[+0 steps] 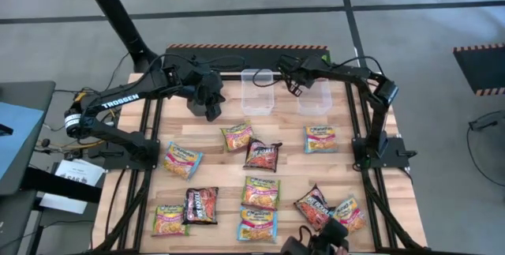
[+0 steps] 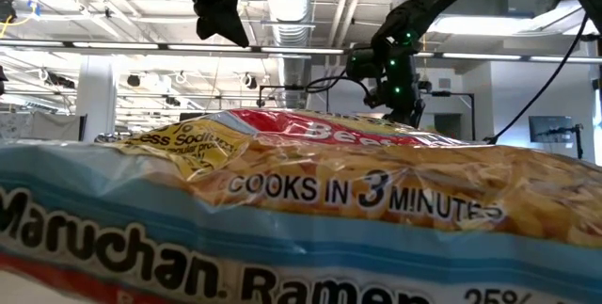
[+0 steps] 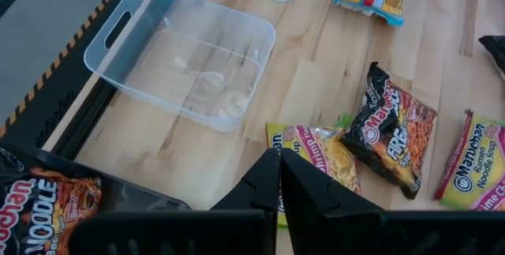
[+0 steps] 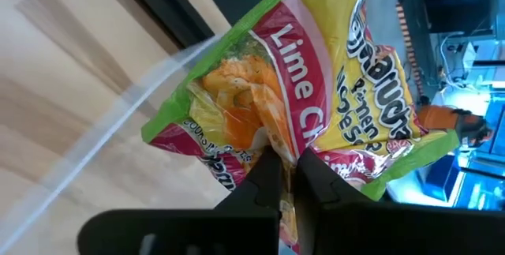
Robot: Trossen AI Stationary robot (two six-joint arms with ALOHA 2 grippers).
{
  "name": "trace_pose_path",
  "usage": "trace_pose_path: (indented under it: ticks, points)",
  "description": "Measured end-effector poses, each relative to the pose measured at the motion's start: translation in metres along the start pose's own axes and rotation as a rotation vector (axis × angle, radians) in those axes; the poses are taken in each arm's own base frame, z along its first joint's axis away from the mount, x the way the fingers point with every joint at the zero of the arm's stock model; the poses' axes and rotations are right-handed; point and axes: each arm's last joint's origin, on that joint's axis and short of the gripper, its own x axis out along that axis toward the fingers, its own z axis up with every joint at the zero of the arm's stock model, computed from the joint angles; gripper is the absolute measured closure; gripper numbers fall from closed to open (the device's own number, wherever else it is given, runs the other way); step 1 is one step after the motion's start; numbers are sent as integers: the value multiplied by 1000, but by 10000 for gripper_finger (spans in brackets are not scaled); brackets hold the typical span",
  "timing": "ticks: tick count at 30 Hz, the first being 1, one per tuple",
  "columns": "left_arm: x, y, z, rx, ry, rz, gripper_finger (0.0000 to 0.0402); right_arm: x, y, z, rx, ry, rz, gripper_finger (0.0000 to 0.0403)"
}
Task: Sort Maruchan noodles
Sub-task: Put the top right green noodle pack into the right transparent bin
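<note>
The worktop [image 1: 394,200] is a slatted wooden surface carrying two clear tubs along its far edge and roughly ten Maruchan packets scattered over its near half. The left tub [image 1: 257,91] appears empty in the left wrist view. The right tub [image 1: 314,97] is partly covered from above by the right arm.

The left arm hangs over the far-left area. The left tool [image 1: 207,97] is clenched on nothing, its fingers meeting above a yellow-edged packet [image 3: 319,156], with a dark packet [image 3: 393,129] just beside it.

The right tool [image 4: 288,180] is pinched on a green-edged lime packet [image 4: 284,89], held in the air at the right tub. In the right wrist view a clear tub wall sits directly behind the packet.

Judgement: the step in hand is delivery of the lime packet to the right tub. The next move calls for lowering it inside the rim and parting the fingers. Most of the sort remains to be done.

Limits of observation: the low view is about half blocked by a blue-edged packet [image 2: 282,210] lying against the lens. Whether the held packet is already past the tub rim cannot be told. The visible part of the right tub looks empty. Packets at the near edge are cut off by a dark fixture.
</note>
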Motion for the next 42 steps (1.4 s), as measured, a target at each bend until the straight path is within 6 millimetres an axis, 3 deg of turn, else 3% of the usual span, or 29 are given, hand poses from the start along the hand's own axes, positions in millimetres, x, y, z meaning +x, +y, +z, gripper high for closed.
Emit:
trace_pose_path:
  ticks: [12,27,42]
  points:
    - [0,0,0,0,0,0,402,5,-5,-2,6,24,22,371]
    - [0,0,-2,0,16,0,401,4,-5,-3,-9,36,26,292]
    - [0,0,-2,-1,24,0,401,-2,2,-10,-62,78,53,273]
